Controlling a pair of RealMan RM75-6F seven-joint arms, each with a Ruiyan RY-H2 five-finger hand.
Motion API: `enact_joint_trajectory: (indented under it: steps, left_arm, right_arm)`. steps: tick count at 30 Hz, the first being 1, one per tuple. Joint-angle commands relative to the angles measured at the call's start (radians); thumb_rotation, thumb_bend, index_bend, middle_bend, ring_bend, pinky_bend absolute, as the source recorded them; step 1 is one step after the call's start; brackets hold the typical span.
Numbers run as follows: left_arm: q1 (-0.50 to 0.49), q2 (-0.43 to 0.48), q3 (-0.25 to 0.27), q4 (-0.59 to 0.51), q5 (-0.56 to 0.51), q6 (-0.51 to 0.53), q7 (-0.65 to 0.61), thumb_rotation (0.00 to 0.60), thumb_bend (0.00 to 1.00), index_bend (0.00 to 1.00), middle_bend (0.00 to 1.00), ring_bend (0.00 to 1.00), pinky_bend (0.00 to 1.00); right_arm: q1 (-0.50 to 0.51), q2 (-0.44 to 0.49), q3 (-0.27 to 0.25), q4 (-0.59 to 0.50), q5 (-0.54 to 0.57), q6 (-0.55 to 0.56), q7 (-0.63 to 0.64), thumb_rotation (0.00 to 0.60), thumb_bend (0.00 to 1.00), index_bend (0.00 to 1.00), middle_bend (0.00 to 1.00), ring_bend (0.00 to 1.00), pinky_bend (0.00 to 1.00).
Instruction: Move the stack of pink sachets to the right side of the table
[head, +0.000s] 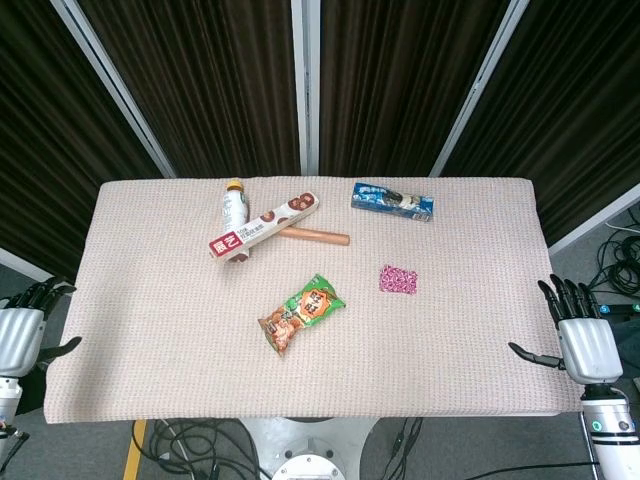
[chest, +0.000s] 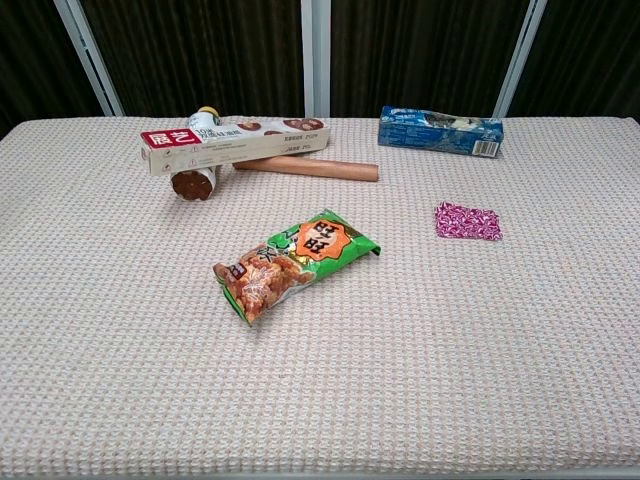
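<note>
— Dark curtains (head: 400, 80) hang behind the table (head: 150, 330), which wears a pale waffle-weave cloth. Where are the sachets?

— Sachets (head: 398, 279) lie flat on the cloth, right of the middle, alone, touched by nothing. From the chest camera they show as a small pink patterned square (chest: 467, 221), on the right half but well short of the right edge.

— And the hands?

— Both are off the cloth. Left hand (head: 22, 330) hangs just beyond the left edge, low in the head view, fingers spread and pointing up, holding nothing. Right hand (head: 578, 335) sits by the near right corner, fingers apart and raised, thumb reaching toward the table, also empty. Neither appears in the chest view.

— What else is on the table?

— A green snack bag (head: 303, 314) lies near the centre, left of the sachets and a little nearer the front. At the back left a long box (head: 265, 228) lies tilted with one end propped on a small bottle (head: 234, 205) with a yellow cap. Just beside it lies a brown stick (head: 315, 236), touching or nearly touching the box; I cannot tell which. A blue pack (head: 392, 201) lies at the back, beyond the sachets and well apart from them.

— Under the table?

— Cables (head: 200, 440) on the floor at the front.
</note>
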Motion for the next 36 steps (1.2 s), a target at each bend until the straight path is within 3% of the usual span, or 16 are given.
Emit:
enact_joint_trajectory:
  steps: [1, 7, 11, 14, 16, 17, 19, 21, 22, 23, 25, 28, 31, 33, 36]
  left_arm:
    - [-0.004, 0.006, -0.002, -0.011, 0.007, -0.001, -0.015, 0.6, 0.0, 0.31, 0.28, 0.23, 0.34]
    - [0.0, 0.007, 0.007, -0.017, 0.018, 0.001, -0.013, 0.6, 0.0, 0.31, 0.28, 0.23, 0.34]
    - [-0.002, 0.017, 0.009, -0.036, 0.021, -0.003, -0.012, 0.6, 0.0, 0.31, 0.29, 0.23, 0.34]
    - [-0.004, 0.024, 0.009, -0.053, 0.027, -0.003, -0.019, 0.6, 0.0, 0.31, 0.28, 0.23, 0.34]
    - [-0.005, 0.025, 0.013, -0.057, 0.034, -0.003, -0.02, 0.6, 0.0, 0.31, 0.28, 0.23, 0.34]
    - [-0.005, 0.026, 0.015, -0.057, 0.04, -0.002, -0.019, 0.6, 0.0, 0.31, 0.28, 0.23, 0.34]
    - [-0.004, 0.026, 0.016, -0.057, 0.047, 0.005, -0.026, 0.6, 0.0, 0.31, 0.29, 0.23, 0.34]
    - [-0.001, 0.028, 0.019, -0.058, 0.052, 0.012, -0.038, 0.6, 0.0, 0.31, 0.29, 0.23, 0.34]
    - [0.001, 0.03, 0.021, -0.057, 0.056, 0.014, -0.043, 0.6, 0.0, 0.31, 0.29, 0.23, 0.34]
    - [0.003, 0.034, 0.024, -0.057, 0.061, 0.018, -0.049, 0.6, 0.0, 0.31, 0.29, 0.23, 0.34]
    - [0.007, 0.042, 0.031, -0.057, 0.072, 0.025, -0.06, 0.6, 0.0, 0.31, 0.29, 0.23, 0.34]
    - [0.013, 0.053, 0.035, -0.054, 0.079, 0.036, -0.077, 0.6, 0.0, 0.31, 0.29, 0.23, 0.34]
    - [0.018, 0.066, 0.035, -0.052, 0.078, 0.043, -0.095, 0.6, 0.0, 0.31, 0.28, 0.23, 0.34]
    - [0.021, 0.075, 0.032, -0.048, 0.075, 0.048, -0.109, 0.6, 0.0, 0.31, 0.28, 0.23, 0.34]
    - [0.022, 0.083, 0.031, -0.042, 0.072, 0.048, -0.13, 0.6, 0.0, 0.31, 0.29, 0.23, 0.34]
  right_arm:
    - [-0.002, 0.0, 0.004, -0.004, -0.001, -0.006, -0.006, 0.111, 0.0, 0.02, 0.0, 0.0, 0.0]
    - [0.002, -0.009, 0.0, -0.005, -0.022, -0.026, -0.009, 0.12, 0.0, 0.02, 0.0, 0.0, 0.0]
    - [0.013, -0.023, -0.001, -0.008, -0.061, -0.025, 0.012, 0.119, 0.0, 0.03, 0.06, 0.0, 0.0]
    - [0.037, -0.023, 0.009, -0.03, -0.072, -0.052, -0.024, 0.131, 0.0, 0.04, 0.15, 0.07, 0.1]
    - [0.063, -0.023, 0.023, -0.053, -0.072, -0.079, -0.062, 0.167, 0.0, 0.05, 0.27, 0.21, 0.3]
    - [0.079, -0.022, 0.033, -0.069, -0.067, -0.099, -0.083, 0.19, 0.02, 0.06, 0.4, 0.37, 0.49]
    - [0.123, -0.022, 0.052, -0.107, -0.057, -0.16, -0.11, 0.236, 0.07, 0.08, 0.71, 0.71, 0.75]
    - [0.16, -0.024, 0.07, -0.147, -0.027, -0.23, -0.102, 0.312, 0.15, 0.09, 0.93, 0.9, 0.89]
    - [0.184, -0.025, 0.08, -0.17, -0.002, -0.28, -0.087, 0.343, 0.2, 0.09, 0.97, 0.95, 0.92]
    - [0.223, -0.02, 0.092, -0.202, 0.043, -0.373, -0.066, 0.389, 0.29, 0.09, 1.0, 0.98, 0.96]
    - [0.294, -0.01, 0.116, -0.244, 0.13, -0.53, -0.045, 0.406, 0.39, 0.08, 1.0, 1.0, 0.99]
    - [0.383, -0.034, 0.15, -0.238, 0.248, -0.674, -0.094, 0.424, 0.49, 0.08, 1.0, 1.0, 1.0]
    - [0.442, -0.089, 0.163, -0.204, 0.341, -0.722, -0.18, 0.453, 0.51, 0.08, 1.0, 1.0, 1.0]
    - [0.477, -0.127, 0.157, -0.182, 0.41, -0.738, -0.254, 0.519, 0.51, 0.08, 1.0, 1.0, 1.0]
    - [0.526, -0.191, 0.14, -0.143, 0.498, -0.738, -0.364, 0.573, 0.51, 0.08, 1.0, 1.0, 1.0]
